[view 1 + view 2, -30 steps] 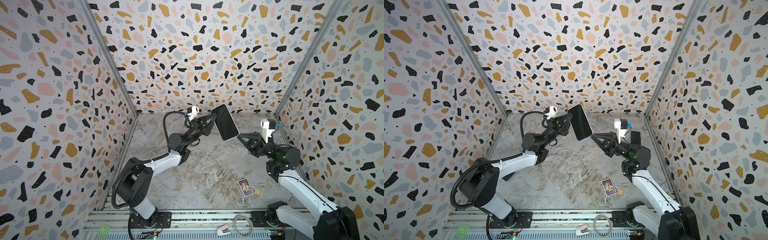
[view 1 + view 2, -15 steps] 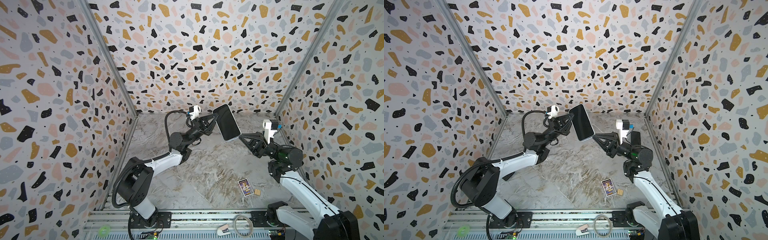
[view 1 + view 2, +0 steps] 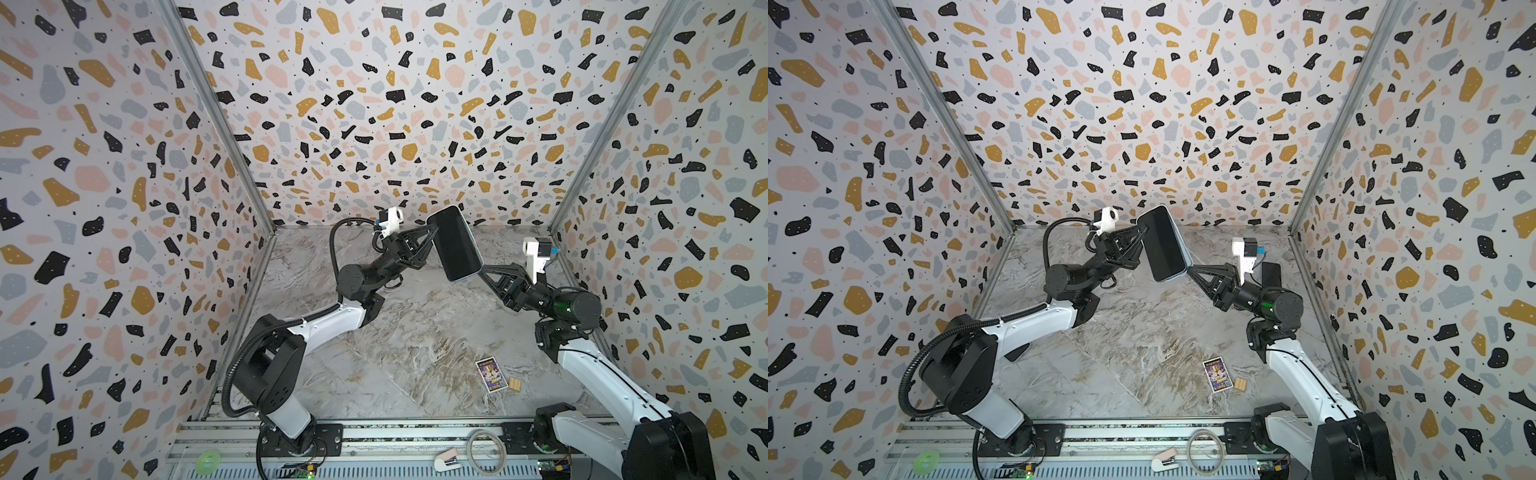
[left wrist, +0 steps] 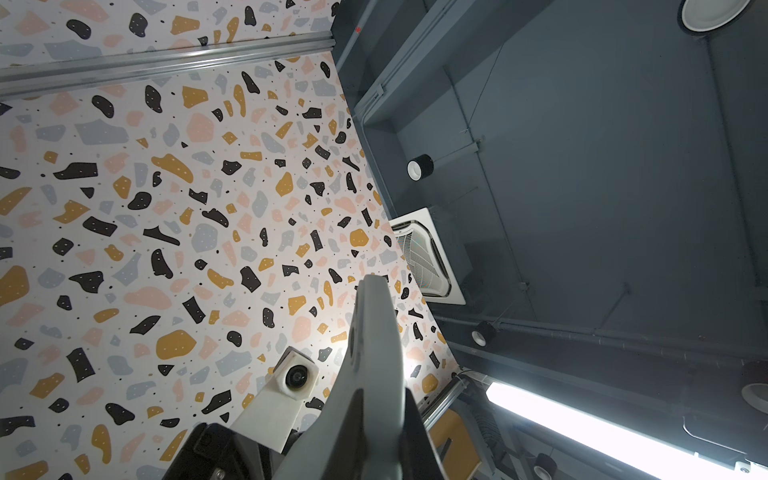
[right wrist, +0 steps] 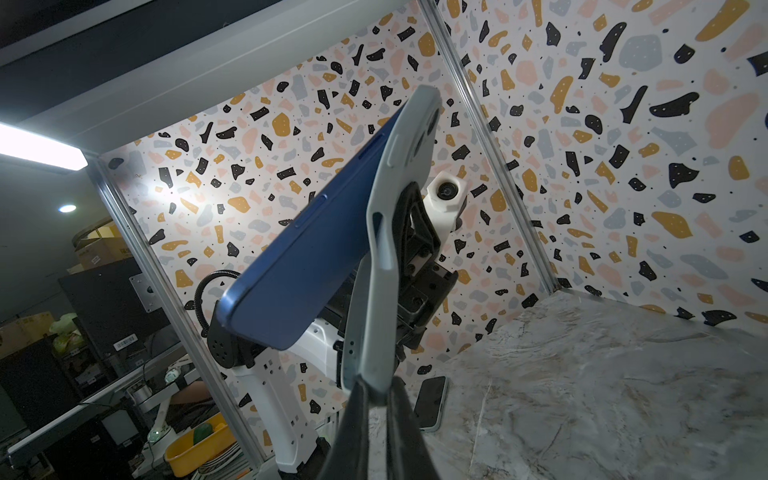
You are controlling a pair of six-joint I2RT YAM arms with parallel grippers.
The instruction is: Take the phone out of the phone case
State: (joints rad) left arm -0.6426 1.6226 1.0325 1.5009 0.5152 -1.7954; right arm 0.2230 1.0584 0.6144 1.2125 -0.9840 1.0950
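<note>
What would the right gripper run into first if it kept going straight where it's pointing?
The pale grey phone case, whose end the right gripper is pinching; the left gripper probably lies beyond it, though depth is unclear.

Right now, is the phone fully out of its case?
No, one end of the blue phone sits inside the pale case.

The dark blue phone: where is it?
In both top views the dark blue phone hangs above the far middle of the marble table, between the two arms' jaws, partly out of its pale grey case.
</note>
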